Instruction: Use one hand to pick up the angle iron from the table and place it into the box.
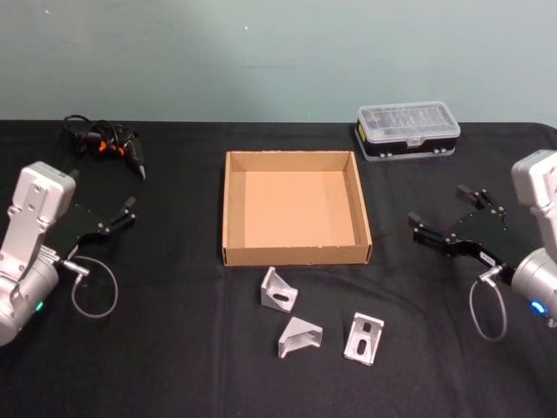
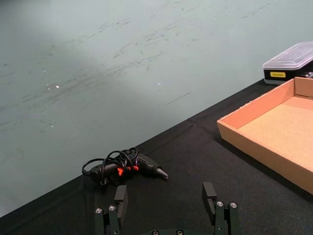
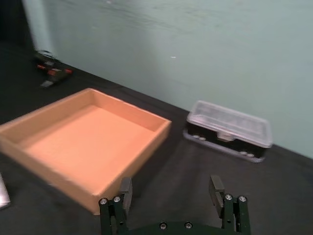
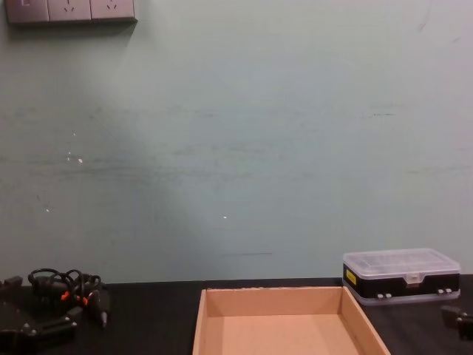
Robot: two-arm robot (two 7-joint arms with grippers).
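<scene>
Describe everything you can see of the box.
The box is a square, shallow tan cardboard tray with low upright walls and no lid. It is empty, its floor bare. It lies flat mid-table, touching nothing else. Three angle irons lie before its near wall, apart from it; a case stands beyond its far right corner. The open left pincer and right pincer sit off to its sides.

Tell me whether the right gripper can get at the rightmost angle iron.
Probably yes: the right gripper hangs open beside the box, with bare table between it and that angle iron.
</scene>
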